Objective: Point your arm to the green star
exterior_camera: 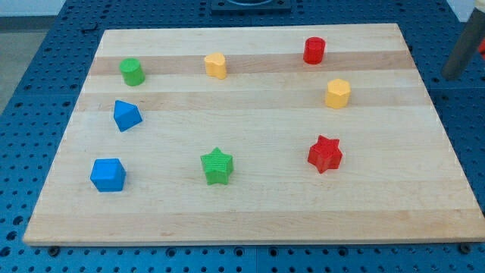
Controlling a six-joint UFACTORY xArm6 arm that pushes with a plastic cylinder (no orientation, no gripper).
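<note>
The green star (217,166) lies on the wooden board (250,220), low and a little left of the middle. My rod comes in at the view's upper right edge, blurred. My tip (452,76) is off the board's right edge, over the blue perforated table. It is far to the right of and above the green star and touches no block. The nearest block to the tip is the yellow hexagon (338,93).
A red star (325,154) lies right of the green star. A blue cube (107,175) and a blue wedge-like block (126,115) are at the left. A green cylinder (132,71), a yellow block (216,65) and a red cylinder (314,50) stand along the top.
</note>
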